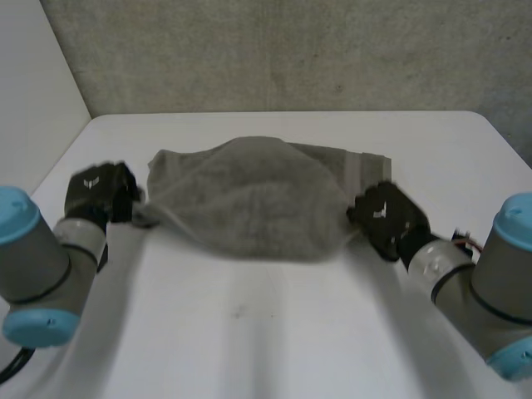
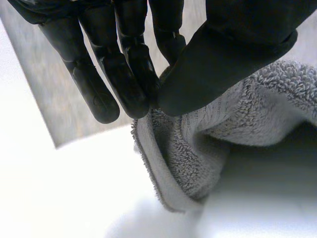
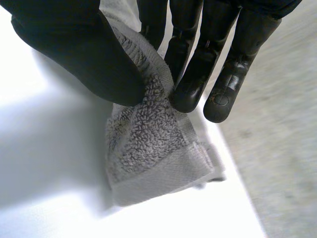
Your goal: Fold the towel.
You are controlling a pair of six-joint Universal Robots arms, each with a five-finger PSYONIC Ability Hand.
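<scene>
— The left hand [image 2: 223,59] pinches one near corner of the grey terry towel [image 1: 249,199] between its thumb and straight fingers [image 2: 126,79]. The cloth hangs from that pinch down to the white table [image 1: 274,332].

— And the right hand [image 3: 84,54]?

— The same at the other near corner. Its thumb presses the pile against the fingertips, and the hemmed edge droops below. In the head view the towel's near part is raised between the two hands and sags in the middle. The far part, with a paler band, lies flat on the table beyond the right hand.

— So the step in hand looks like flinging the towel out to spread it flat.

— Likely. To do it well, both hands should travel level and together. The span should be taut enough to take out the sag, so that the corners land flat on the near side. How much cloth sits inside each pinch is hard to judge. It seems little, so a sharp tug could pull a corner free.
</scene>
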